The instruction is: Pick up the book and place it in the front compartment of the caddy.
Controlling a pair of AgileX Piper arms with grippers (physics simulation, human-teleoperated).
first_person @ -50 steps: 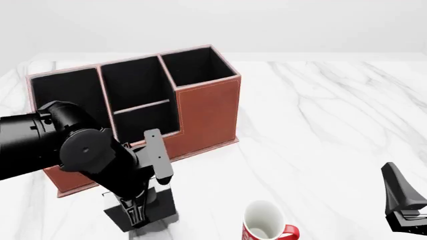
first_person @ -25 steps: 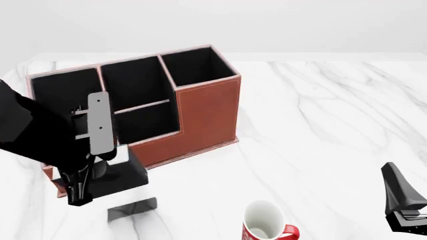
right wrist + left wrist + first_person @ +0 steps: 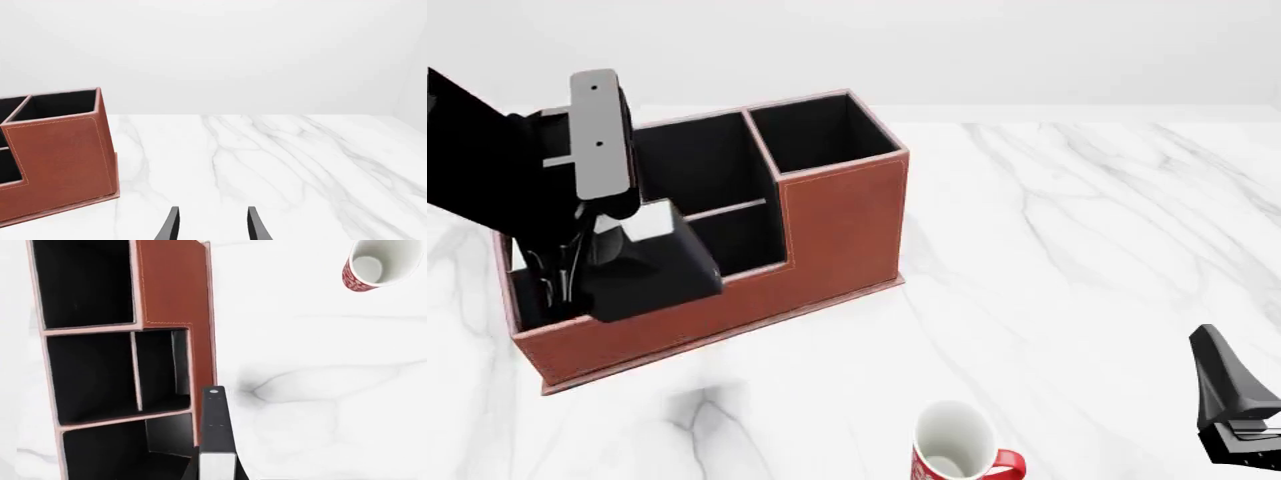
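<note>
White marble table [image 3: 1068,230]; my left gripper [image 3: 561,275] grasps the book [image 3: 647,260], held over the caddy [image 3: 841,225] front compartment; right gripper [image 3: 210,225] idle, parted, farther off.

Caddy [image 3: 841,225] sitting upper left of frame, book [image 3: 647,265] hanging over its front; mug [image 3: 958,450] sitting bottom centre.

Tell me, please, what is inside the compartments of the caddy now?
The caddy shows only black lining in its visible compartments. The left gripper holds the book above the low front compartment, hiding part of it in the front view.
</note>
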